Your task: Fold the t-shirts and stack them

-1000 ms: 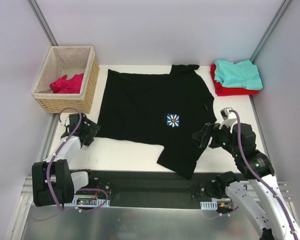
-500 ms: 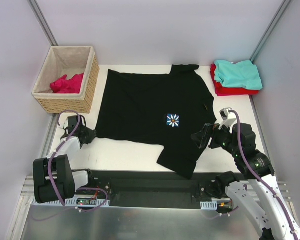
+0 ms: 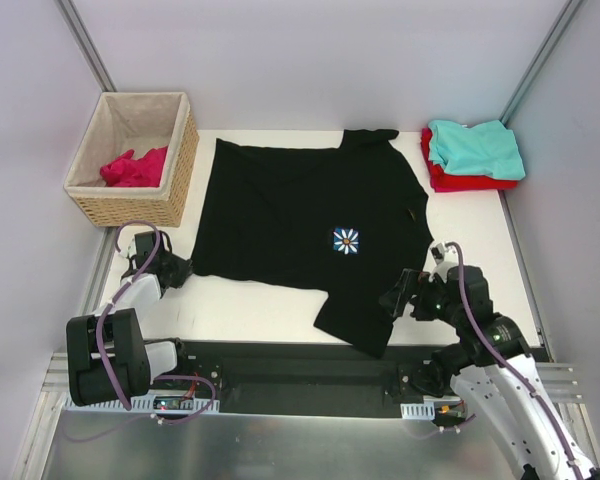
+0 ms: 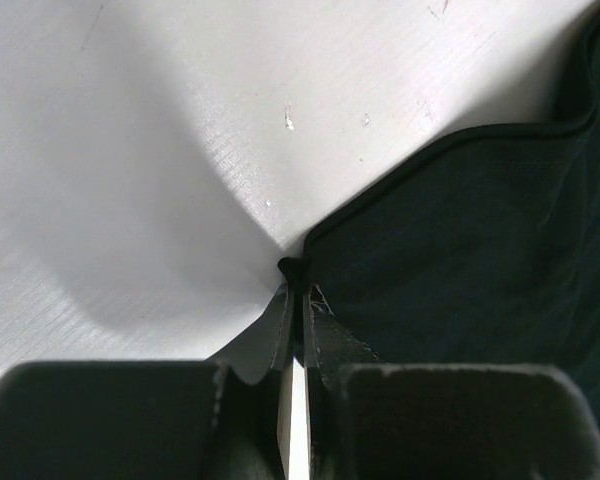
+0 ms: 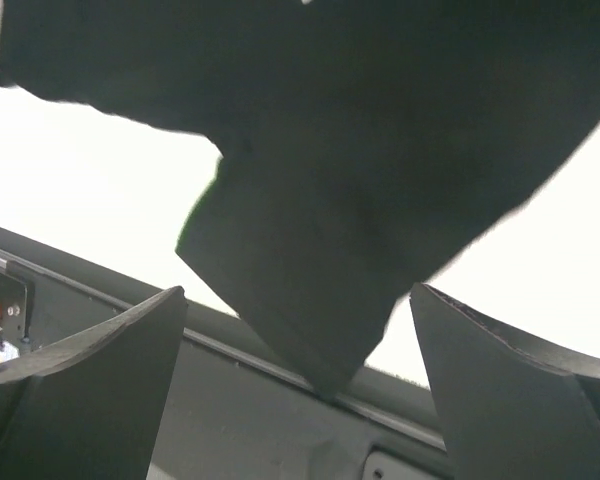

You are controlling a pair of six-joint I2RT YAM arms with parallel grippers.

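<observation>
Now that the black t-shirt [image 3: 300,210] is newly clamped by the left gripper [image 4: 298,300], folding is enabled; the right gripper [image 3: 402,288] is spread apart.

The left arm [image 3: 135,293] and right arm [image 3: 500,390] are being shown in white shells and black joints, with purple cables [image 3: 467,290] being looped alongside.

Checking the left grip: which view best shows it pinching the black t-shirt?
Left wrist view: the left gripper is shut on the black t-shirt, at a corner. The top view shows that pinch small and dark; the right wrist shows a sleeve and part of the body.
</observation>
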